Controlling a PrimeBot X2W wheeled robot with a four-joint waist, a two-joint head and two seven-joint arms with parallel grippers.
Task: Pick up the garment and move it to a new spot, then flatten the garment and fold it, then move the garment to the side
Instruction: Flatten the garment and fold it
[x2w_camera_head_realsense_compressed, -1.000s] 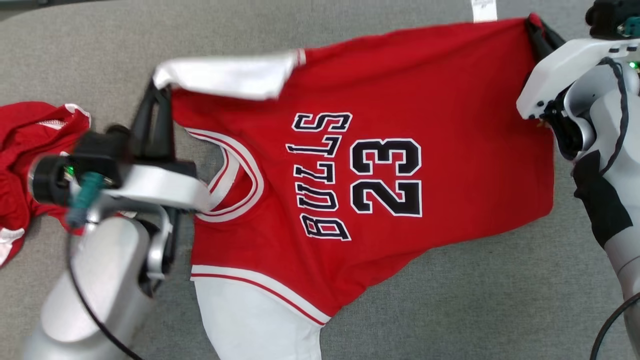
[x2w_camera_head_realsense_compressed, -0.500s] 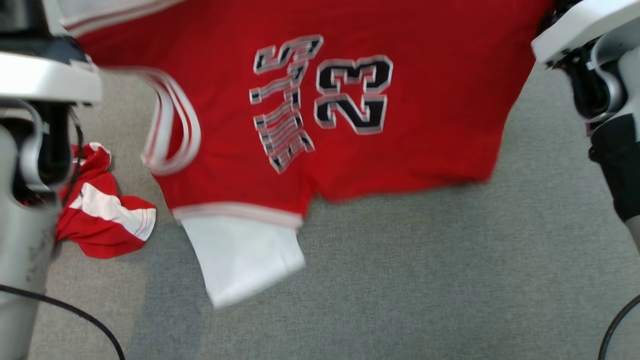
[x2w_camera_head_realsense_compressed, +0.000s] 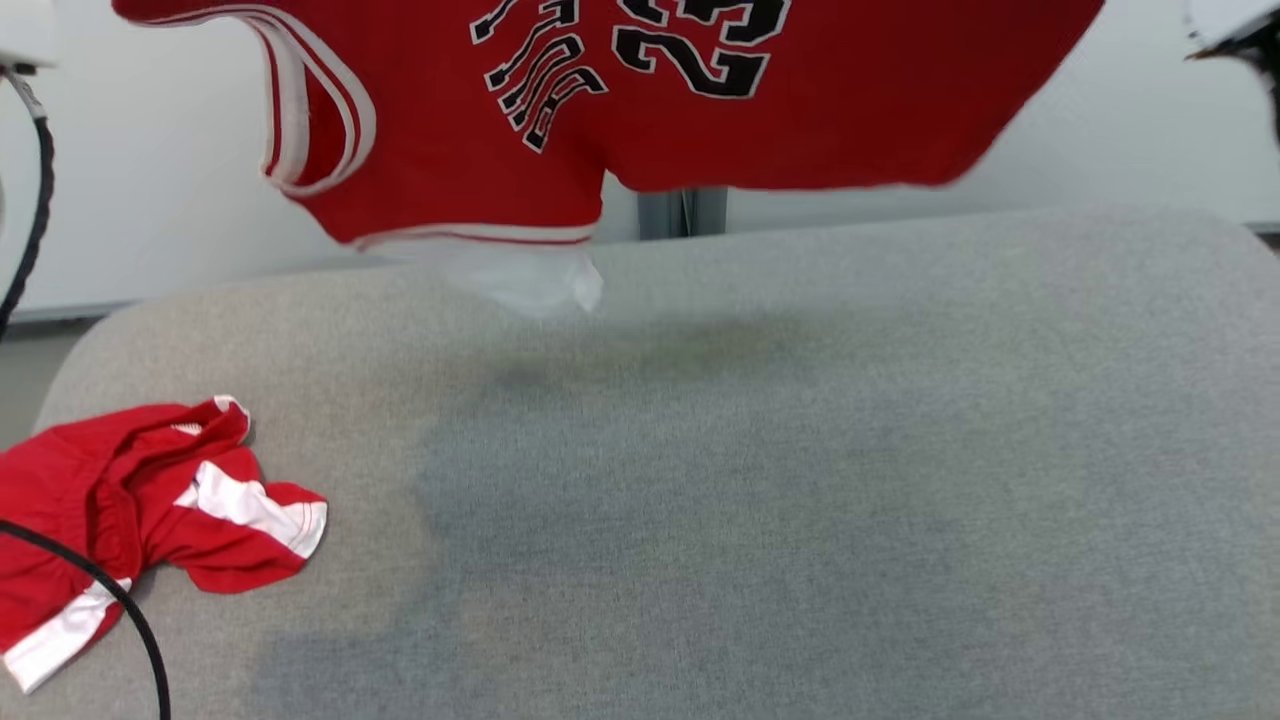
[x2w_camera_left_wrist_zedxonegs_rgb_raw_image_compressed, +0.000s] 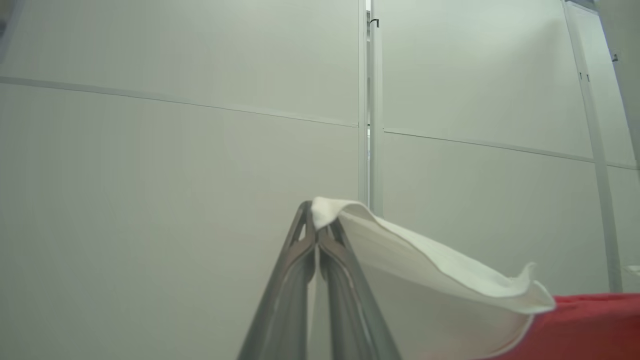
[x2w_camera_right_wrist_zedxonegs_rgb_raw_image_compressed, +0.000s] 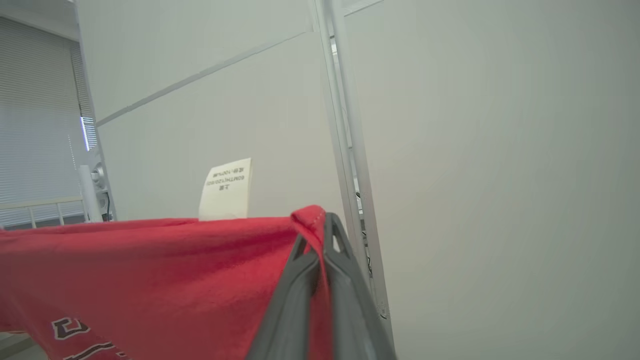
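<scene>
- Handling: jersey (x2w_camera_head_realsense_compressed: 650, 110) is light, soft knit with no stiffness. Expect it to sag and swing between grips, so move both arms together and slowly.
- Grip points: take it by edges and corners, as it's held now. A pinch mid-panel would likely just bunch it.
- left gripper (x2w_camera_left_wrist_zedxonegs_rgb_raw_image_compressed: 316, 222): clenched on the white sleeve (x2w_camera_left_wrist_zedxonegs_rgb_raw_image_compressed: 430, 270) edge, with cloth poking out past the tips.
- right gripper (x2w_camera_right_wrist_zedxonegs_rgb_raw_image_compressed: 324, 227): clenched on a red hem corner, with a fold of fabric between the fingers. The care label (x2w_camera_right_wrist_zedxonegs_rgb_raw_image_compressed: 226, 189) sticks out along the side seam.
- Position: jersey hangs spread in the air over the far edge of the grey table (x2w_camera_head_realsense_compressed: 800, 480). The other sleeve (x2w_camera_head_realsense_compressed: 530, 285) dangles lowest; can't tell if it clears the surface.
- Axis: the long axis, neck to hem, runs across the head view. Neckline is toward the robot's left and hem toward its right. Print faces the head camera.
- Clutter: second red garment (x2w_camera_head_realsense_compressed: 150, 510) lies crumpled at the table's near left, well apart.
</scene>
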